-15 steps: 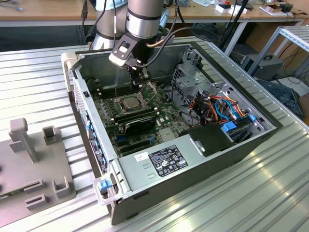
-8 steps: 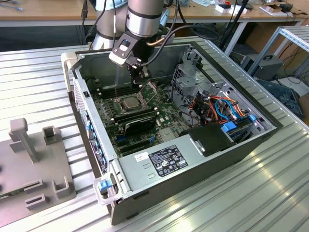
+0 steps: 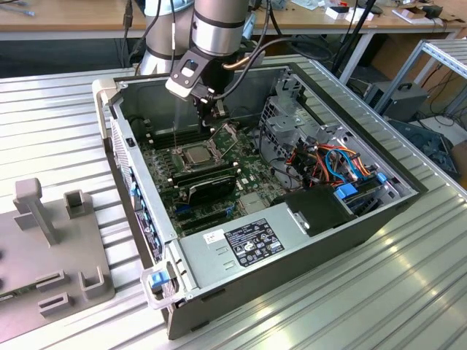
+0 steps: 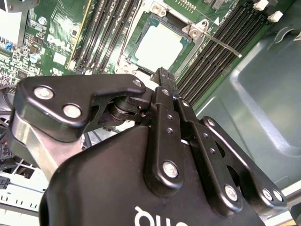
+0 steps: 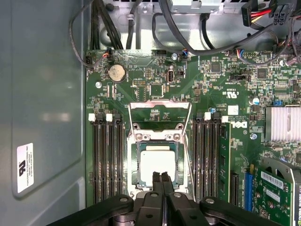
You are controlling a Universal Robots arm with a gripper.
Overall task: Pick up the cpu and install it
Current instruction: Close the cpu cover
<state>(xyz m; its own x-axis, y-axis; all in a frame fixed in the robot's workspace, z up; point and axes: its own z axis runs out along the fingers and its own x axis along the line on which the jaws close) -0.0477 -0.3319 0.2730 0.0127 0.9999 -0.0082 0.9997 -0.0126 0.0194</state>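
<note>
Jaws are sitting pressed together, pinching nothing, while the gripper (image 5: 162, 179) is hovering just above the cpu (image 5: 157, 162). It is lying flat inside the socket (image 5: 135, 165), seemingly placed, yet the load frame (image 5: 160, 103) is standing open, so locking is looking undone.

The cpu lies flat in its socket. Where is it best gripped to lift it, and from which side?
Probably by two opposite edges, coming straight down from above: the cpu lies flat and thin in the socket, whose lid frame stands open, so only the top side is free.
</note>
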